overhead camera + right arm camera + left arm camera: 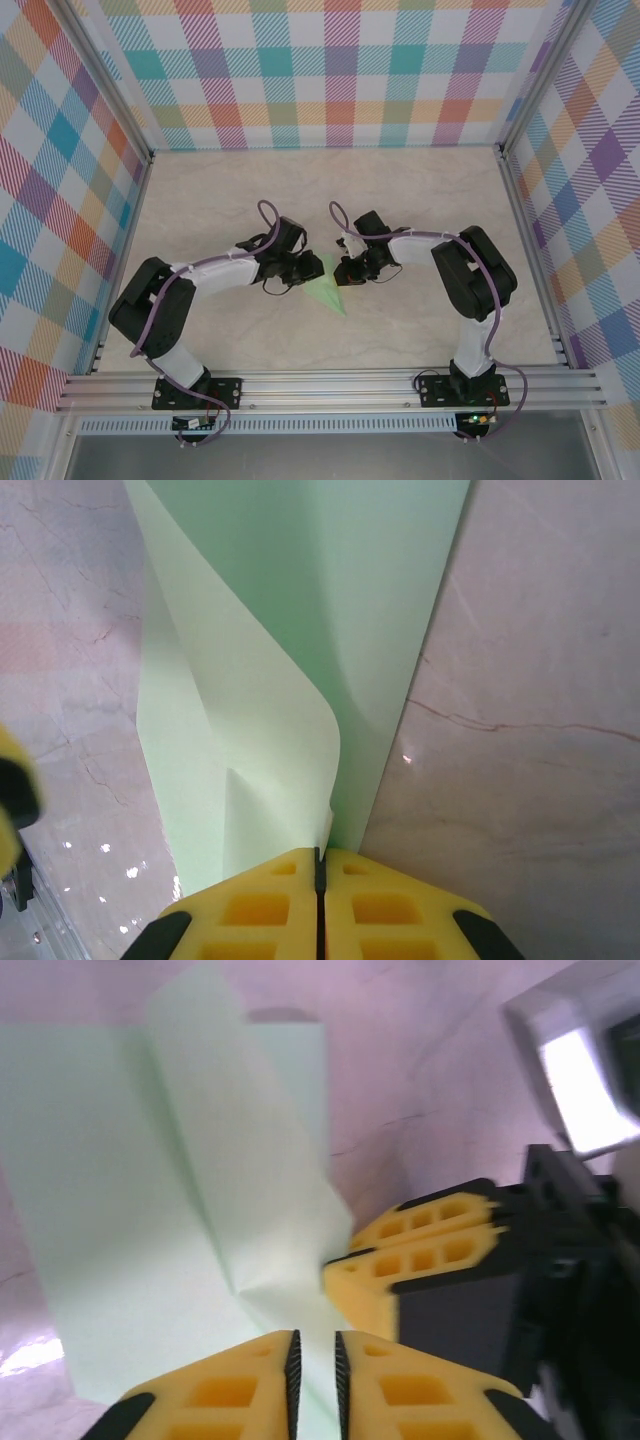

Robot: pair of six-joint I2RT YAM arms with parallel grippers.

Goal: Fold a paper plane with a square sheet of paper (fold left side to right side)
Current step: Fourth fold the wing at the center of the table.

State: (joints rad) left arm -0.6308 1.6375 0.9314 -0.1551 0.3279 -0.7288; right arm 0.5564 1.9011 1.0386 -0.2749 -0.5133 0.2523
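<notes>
mid-fold: both grippers at the paper, crease not yet set

the green paper [326,287] lies on the table [430,200] between the 2 arms, near the middle. it is no longer a flat square. from above it reads as a narrow wedge with its point toward the near edge.

the right gripper [321,855] is clenched, its 2 yellow fingers pressed together. a curled flap of the paper runs up into the seam between them, so it looks to be grasping that raised edge. the rest of the sheet stays flat on the table.

the left gripper [315,1345] sits just beside it, low over the paper. its jaws are nearly together with a slim gap. whether they pinch any paper, i cannot tell.

judged from this, the step in hand is 1 of the lengthwise folds, with a flap lifted but not laid down.

the next move likely calls for:
- carrying the held edge across until it lines up with the opposite edge
- holding the flat part down so the sheet does not slide
- pressing along the bend to set the crease

the loose curl could buckle off-line if released early.
</notes>
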